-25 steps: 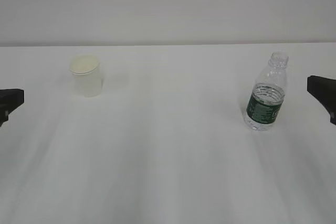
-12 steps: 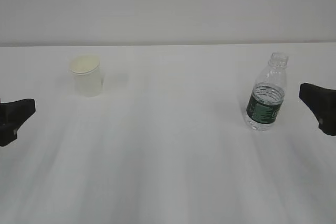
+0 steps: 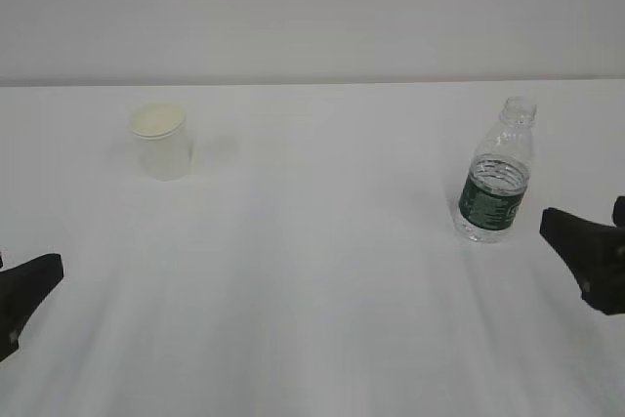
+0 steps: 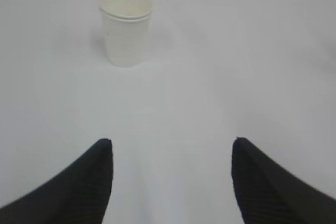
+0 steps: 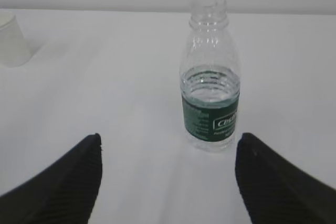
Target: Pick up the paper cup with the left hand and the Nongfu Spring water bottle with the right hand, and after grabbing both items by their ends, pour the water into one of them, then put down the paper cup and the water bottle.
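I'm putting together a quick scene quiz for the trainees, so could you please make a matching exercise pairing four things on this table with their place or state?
Column one:
1. paper cup
2. Nongfu Spring water bottle
3. left hand
4. right hand

Column two:
A. jaws open, facing the green-labelled container
B. upright on the table's right side, uncapped, partly filled
C. jaws open, facing the white container
D. upright on the table's left side, nothing touching it

Pairs: 1-D, 2-B, 3-C, 4-A
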{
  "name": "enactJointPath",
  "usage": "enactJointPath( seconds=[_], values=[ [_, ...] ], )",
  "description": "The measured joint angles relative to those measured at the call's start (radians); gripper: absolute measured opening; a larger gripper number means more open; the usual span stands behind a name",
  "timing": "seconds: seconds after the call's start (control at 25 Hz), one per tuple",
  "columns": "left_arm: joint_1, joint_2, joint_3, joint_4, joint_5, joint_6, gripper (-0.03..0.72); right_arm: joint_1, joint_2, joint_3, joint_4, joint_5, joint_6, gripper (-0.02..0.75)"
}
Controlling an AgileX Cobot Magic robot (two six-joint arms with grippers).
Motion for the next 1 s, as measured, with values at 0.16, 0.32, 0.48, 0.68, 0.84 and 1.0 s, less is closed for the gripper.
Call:
enactJointPath(
  seconds=[0.16, 0.32, 0.48, 0.68, 0.84, 1.0],
  values=[
    [-0.001, 0.0, 0.014, 0.045, -0.04, -0.036, 0.505, 0.0, 0.004, 0.069, -0.006, -0.049, 0.031, 0.592],
    [-0.001, 0.0, 0.015, 0.096, -0.044, -0.053, 0.505, 0.0, 0.004, 0.135, -0.009, -0.113, 0.046, 0.592],
    [-0.001, 0.008, 0.015, 0.114, -0.044, -0.062, 0.505, 0.0, 0.004, 0.165, -0.018, -0.154, 0.05, 0.592],
    [-0.001, 0.062, 0.015, 0.132, -0.062, -0.064, 0.505, 0.0, 0.004, 0.165, -0.034, -0.167, 0.05, 0.591],
    [-0.001, 0.126, 0.015, 0.136, -0.116, -0.064, 0.505, 0.0, 0.006, 0.165, -0.022, -0.177, 0.036, 0.591],
    [-0.001, 0.188, 0.015, 0.138, -0.21, -0.064, 0.505, 0.0, 0.042, 0.165, 0.005, -0.203, -0.007, 0.591]
  ],
)
